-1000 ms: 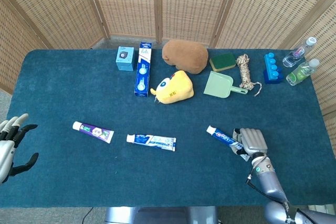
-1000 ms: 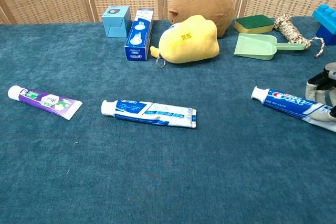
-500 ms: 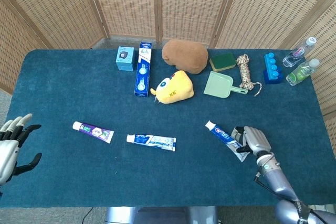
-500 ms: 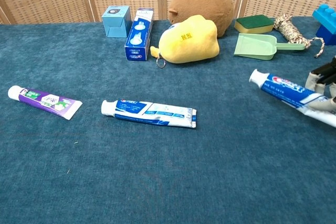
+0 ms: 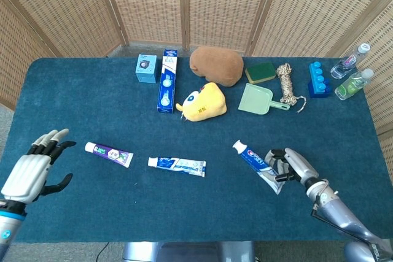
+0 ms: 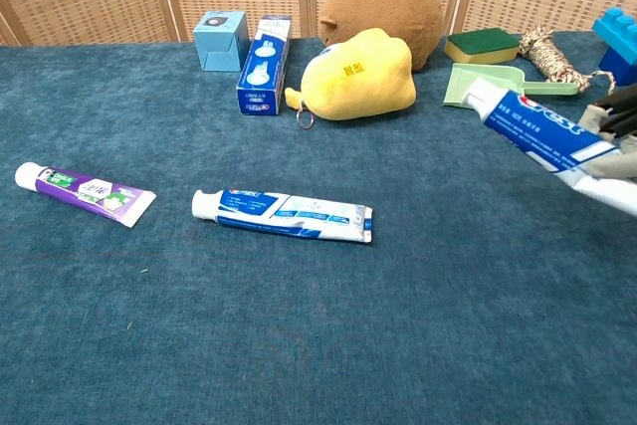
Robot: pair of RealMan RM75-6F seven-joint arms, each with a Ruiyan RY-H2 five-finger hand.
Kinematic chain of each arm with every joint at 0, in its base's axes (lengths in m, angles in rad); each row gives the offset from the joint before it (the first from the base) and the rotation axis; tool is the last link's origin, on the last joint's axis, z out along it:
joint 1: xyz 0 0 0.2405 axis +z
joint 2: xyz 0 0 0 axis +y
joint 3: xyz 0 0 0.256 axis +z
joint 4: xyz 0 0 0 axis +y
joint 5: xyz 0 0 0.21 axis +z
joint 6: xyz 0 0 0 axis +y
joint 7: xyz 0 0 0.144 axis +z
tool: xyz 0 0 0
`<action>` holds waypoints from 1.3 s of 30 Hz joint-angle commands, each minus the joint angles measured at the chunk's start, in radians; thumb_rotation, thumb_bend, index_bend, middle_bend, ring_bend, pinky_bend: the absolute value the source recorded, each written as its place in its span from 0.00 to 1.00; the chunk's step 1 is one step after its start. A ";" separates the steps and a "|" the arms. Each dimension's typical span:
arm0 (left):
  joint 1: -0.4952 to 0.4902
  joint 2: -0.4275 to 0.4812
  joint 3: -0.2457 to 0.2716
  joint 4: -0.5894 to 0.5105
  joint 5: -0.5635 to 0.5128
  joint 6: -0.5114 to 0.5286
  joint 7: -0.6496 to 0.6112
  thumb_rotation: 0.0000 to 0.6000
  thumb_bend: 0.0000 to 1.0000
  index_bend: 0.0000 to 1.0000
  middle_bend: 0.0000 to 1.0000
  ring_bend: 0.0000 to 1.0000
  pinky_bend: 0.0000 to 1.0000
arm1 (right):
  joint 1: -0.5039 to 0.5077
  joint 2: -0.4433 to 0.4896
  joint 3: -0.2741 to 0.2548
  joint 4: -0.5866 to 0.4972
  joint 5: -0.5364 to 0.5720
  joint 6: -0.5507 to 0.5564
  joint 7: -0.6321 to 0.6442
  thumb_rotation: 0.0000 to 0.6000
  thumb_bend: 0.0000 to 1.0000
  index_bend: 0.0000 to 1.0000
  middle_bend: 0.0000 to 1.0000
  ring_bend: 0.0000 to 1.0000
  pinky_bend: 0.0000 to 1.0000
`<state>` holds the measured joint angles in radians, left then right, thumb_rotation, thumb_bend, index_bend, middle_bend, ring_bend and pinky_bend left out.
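Note:
My right hand (image 5: 288,165) grips the tail end of a blue and white toothpaste tube (image 5: 253,159) and holds it above the blue table (image 5: 80,102); the tube (image 6: 542,131) points its white cap up and to the left, and the right hand (image 6: 619,136) shows only at the frame's right edge. My left hand (image 5: 34,170) hovers open at the table's front left, fingers spread, near a purple toothpaste tube (image 5: 109,154). Another blue and white tube (image 5: 177,165) lies in the front middle.
Along the back stand a light blue box (image 5: 146,68), a blue toothpaste carton (image 5: 167,80), a brown plush (image 5: 216,65), a yellow plush (image 5: 204,102), a green dustpan (image 5: 260,99), a sponge (image 5: 260,72), a rope coil (image 5: 286,84), a blue block (image 5: 318,79) and two bottles (image 5: 353,84).
The right hand has lifted the toothpaste tube off the table and carried it slightly left. The left hand has come forward over the table toward the purple tube.

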<state>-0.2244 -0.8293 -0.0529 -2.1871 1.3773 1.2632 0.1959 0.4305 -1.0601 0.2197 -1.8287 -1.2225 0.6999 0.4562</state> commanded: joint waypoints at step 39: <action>-0.739 -0.279 -0.242 0.198 -0.639 -0.725 -0.296 1.00 0.32 0.26 0.12 0.10 0.24 | 0.110 -0.013 -0.061 -0.216 0.094 0.076 -0.242 1.00 0.47 0.98 0.79 0.73 0.74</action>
<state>-0.9506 -1.0997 -0.2976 -1.9990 0.7509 0.5462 -0.0964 0.5385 -1.0706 0.1587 -2.0433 -1.1297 0.7743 0.2166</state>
